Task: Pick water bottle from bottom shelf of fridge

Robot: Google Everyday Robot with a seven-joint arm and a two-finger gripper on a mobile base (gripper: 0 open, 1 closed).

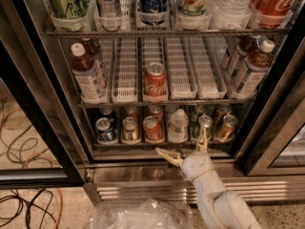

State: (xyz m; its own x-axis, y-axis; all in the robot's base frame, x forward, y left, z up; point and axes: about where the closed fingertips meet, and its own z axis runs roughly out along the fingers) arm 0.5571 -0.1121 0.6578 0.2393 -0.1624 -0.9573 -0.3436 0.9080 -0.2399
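Water bottle: clear, ribbed, white cap. Gripper: cream fingers, spread wide, at front edge of bottom shelf, which is dark wire with white slotted lanes. Fridge: black frame, shiny steel louvred base. Cola can: red, white script. Tea bottles: brown, white caps. Cables: orange, black.
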